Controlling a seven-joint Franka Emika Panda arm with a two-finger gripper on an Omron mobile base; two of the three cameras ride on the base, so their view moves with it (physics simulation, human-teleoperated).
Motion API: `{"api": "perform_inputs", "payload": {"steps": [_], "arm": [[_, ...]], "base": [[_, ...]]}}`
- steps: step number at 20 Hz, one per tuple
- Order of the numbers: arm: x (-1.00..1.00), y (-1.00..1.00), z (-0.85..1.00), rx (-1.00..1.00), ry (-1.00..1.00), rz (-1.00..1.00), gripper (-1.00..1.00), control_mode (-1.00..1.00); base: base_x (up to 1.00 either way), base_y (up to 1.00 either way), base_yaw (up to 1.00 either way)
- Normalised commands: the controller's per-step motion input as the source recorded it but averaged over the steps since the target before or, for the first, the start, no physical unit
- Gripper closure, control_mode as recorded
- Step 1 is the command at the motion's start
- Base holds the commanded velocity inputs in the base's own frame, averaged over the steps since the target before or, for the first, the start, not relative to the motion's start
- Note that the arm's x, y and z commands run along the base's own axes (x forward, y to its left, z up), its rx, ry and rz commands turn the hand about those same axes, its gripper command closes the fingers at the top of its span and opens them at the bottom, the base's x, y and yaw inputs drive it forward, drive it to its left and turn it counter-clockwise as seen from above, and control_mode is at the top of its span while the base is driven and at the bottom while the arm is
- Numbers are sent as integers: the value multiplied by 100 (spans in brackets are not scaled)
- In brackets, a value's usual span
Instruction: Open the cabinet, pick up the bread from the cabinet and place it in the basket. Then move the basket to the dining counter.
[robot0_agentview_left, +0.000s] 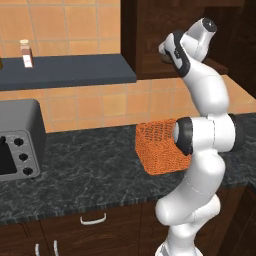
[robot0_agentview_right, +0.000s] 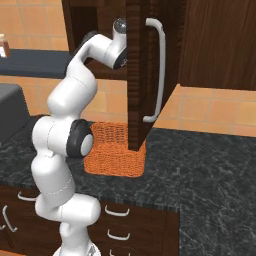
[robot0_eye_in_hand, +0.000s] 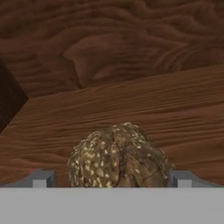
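So the bread (robot0_eye_in_hand: 119, 156) sits dead ahead on the cabinet (robot0_eye_in_hand: 131, 100) floor, right between the tips of the spread, empty tool (robot0_eye_in_hand: 112, 178).

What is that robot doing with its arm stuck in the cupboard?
It is reaching into the open cabinet for the bread. The gripper is open, with one finger on each side of the speckled lump, which sits on the wooden shelf and has not been grabbed yet. The orange basket waits below on the dark counter, ready for the bread.
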Motion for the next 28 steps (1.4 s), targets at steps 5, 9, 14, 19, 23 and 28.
{"api": "perform_inputs", "payload": {"steps": [5, 9, 14, 19, 23, 28], "arm": [[22, 0, -4, 0, 0, 0, -100, -100], [20, 0, -11, 0, 0, 0, -100, -100], [11, 0, -6, 0, 0, 0, 100, -100], [-6, 3, -3, 0, 0, 0, 100, -100], [-59, 25, -6, 0, -4, 0, 100, -100], [-92, 33, -3, 0, -6, 0, 100, -100]], "base": [[0, 0, 0], [0, 0, 0], [0, 0, 0], [0, 0, 0], [0, 0, 0], [0, 0, 0]]}}
